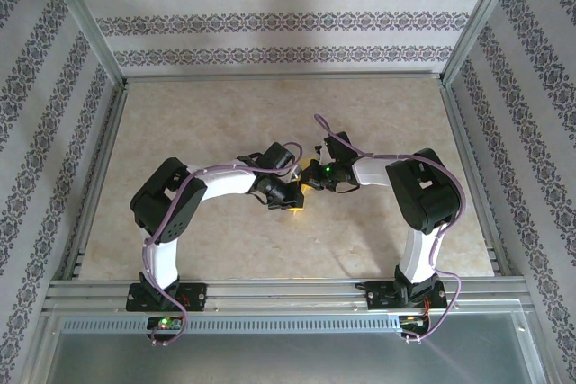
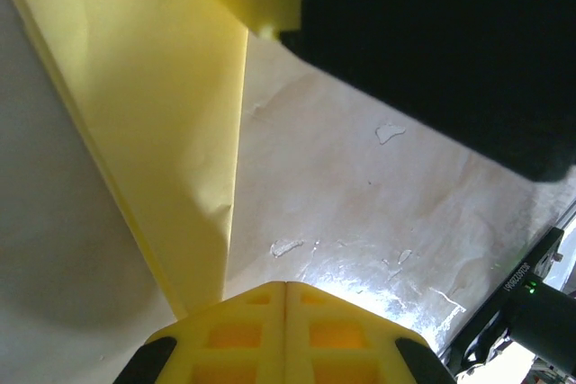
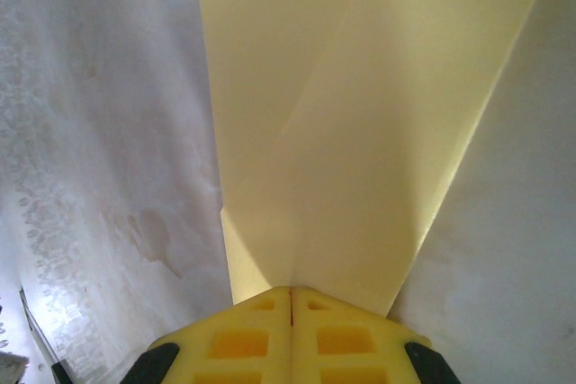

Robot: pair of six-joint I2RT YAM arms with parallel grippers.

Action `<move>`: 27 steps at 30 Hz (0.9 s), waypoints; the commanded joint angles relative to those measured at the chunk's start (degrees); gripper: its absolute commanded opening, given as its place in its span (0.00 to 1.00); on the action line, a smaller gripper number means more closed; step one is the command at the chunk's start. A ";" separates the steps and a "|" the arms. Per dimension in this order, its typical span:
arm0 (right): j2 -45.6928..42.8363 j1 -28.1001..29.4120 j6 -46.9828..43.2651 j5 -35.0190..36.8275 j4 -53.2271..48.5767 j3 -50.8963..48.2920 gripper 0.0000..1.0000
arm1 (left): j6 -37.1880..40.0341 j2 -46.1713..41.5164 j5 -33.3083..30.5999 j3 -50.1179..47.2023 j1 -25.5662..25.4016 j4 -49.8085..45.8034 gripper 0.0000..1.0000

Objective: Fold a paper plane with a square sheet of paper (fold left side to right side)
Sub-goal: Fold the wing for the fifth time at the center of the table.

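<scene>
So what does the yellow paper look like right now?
The yellow paper is thin, plain and matte, folded into a long shape with straight edges and soft creases, narrowing toward the right gripper. It lies on the pale table, one flap looking lifted. Both shut grippers touch it at their tips, the left gripper at its narrow end.

Readable text: none can be made out in full.
Black housing (image 2: 529, 305), lower right of the left wrist view: one short line of small white capital letters (image 2: 519, 278) runs along its slanted edge. It is too small and blurred to spell out.
Wallpaper (image 1: 288, 20), top external view: dark repeating bands of ornament, which are pattern and not letters or numbers.
</scene>
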 commanded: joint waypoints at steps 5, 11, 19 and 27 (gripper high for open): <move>3.30 1.13 -1.35 2.65 -4.17 -1.64 0.00 | -0.91 1.58 0.78 -0.41 0.64 2.09 0.01; 3.48 1.13 -1.35 2.74 -4.19 -1.65 0.00 | -0.93 1.58 0.52 -1.10 0.64 2.22 0.01; 3.74 1.13 -1.35 2.74 -4.24 -1.70 0.00 | -1.50 1.49 0.62 -2.20 0.64 3.39 0.01; 3.73 1.13 -1.35 2.91 -4.26 -1.73 0.00 | -2.07 1.51 0.95 -3.11 0.64 4.42 0.01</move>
